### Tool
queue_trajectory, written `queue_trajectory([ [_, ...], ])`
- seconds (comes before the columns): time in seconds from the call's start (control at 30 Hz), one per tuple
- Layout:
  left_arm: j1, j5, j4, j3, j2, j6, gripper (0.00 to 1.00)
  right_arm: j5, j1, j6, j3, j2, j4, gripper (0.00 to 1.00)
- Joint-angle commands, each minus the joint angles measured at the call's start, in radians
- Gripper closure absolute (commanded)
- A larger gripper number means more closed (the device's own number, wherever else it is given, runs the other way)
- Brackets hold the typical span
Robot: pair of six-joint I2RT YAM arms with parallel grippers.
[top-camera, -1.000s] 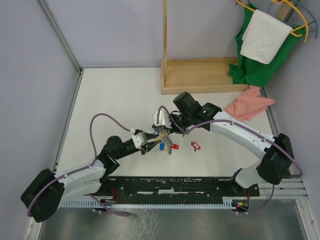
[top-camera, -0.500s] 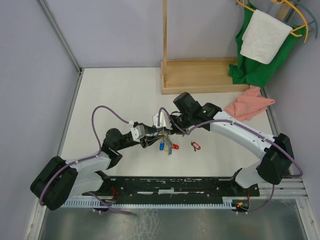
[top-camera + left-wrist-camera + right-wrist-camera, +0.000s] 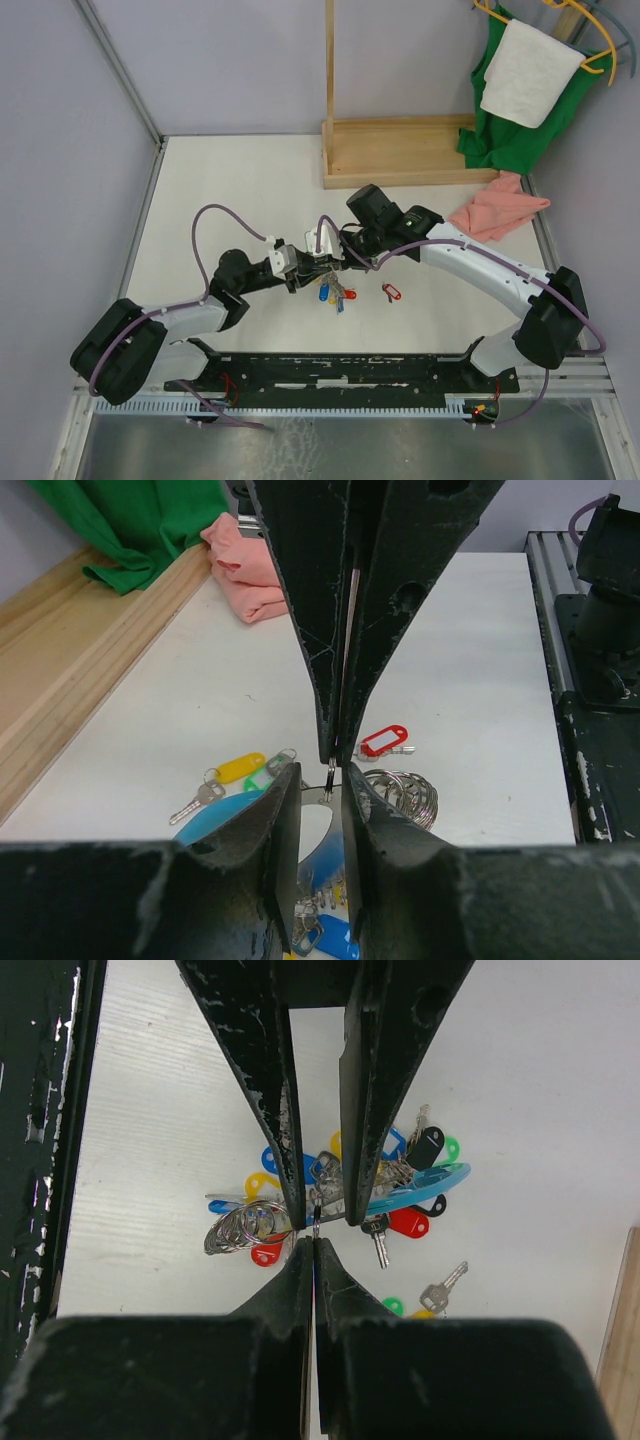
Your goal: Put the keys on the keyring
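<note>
Grey wire of the keyring is pinched in the clenched jaws of the right gripper, while the jaws of the left gripper are parted astride it. A red-tagged key and a yellow-tagged key are seen on the table nearby; one must likely be fetched and threaded next.

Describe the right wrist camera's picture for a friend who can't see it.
Two black fingers of the right gripper, pressed shut, pinch a thin metal wire at a light-blue keyring crowded with colour-tagged keys, over a white table. Fingers of the left gripper reach in from the top, standing apart on either side of the wire. A loose key lies nearby.
</note>
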Motion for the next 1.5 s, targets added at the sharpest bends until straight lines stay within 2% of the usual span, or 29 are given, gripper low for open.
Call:
queue_trajectory([
  [0.0,0.006,0.021,0.000,0.052,0.015,0.012,0.72,-0.044,-0.001,-0.015,0.048,-0.020,0.024,0.99],
  [0.2,0.005,0.024,-0.045,0.062,0.027,0.034,0.81,-0.052,-0.001,-0.014,0.049,-0.019,0.029,0.99],
  [0.4,0.005,0.032,-0.132,0.079,0.034,0.075,0.97,-0.051,-0.001,-0.008,0.045,-0.028,0.043,0.99],
  [0.5,0.006,0.015,-0.126,0.068,0.024,0.073,0.97,-0.048,-0.001,-0.002,0.038,-0.042,0.044,0.98],
  [0.53,0.007,0.006,-0.105,0.059,0.019,0.063,0.97,-0.046,-0.002,0.006,0.036,-0.046,0.042,0.94],
  [0.57,0.010,-0.003,-0.080,0.048,0.014,0.050,0.97,-0.040,-0.002,0.018,0.031,-0.053,0.043,0.86],
  [0.7,0.023,-0.055,0.027,-0.008,-0.001,-0.005,0.97,0.033,-0.002,0.130,-0.013,-0.097,0.093,0.63],
  [0.83,0.025,-0.112,0.113,-0.059,-0.007,-0.038,0.97,0.125,-0.002,0.307,-0.040,-0.134,0.105,0.55],
  [0.97,0.025,-0.150,0.264,-0.123,0.002,-0.057,0.97,0.188,-0.002,0.483,-0.106,-0.189,0.136,0.41],
  [1.07,0.023,-0.199,0.370,-0.155,0.026,-0.071,0.97,0.325,-0.002,0.596,-0.154,-0.220,0.142,0.40],
  [1.27,0.018,-0.241,0.627,-0.202,0.173,-0.085,0.97,0.544,-0.003,0.819,-0.228,-0.182,0.096,0.46],
  [1.4,0.019,-0.241,0.652,-0.203,0.191,-0.105,0.97,0.643,-0.004,0.975,-0.305,-0.148,0.129,0.53],
  [1.47,0.019,-0.219,0.650,-0.215,0.179,-0.067,0.97,0.684,-0.010,1.031,-0.358,-0.151,0.173,0.54],
])
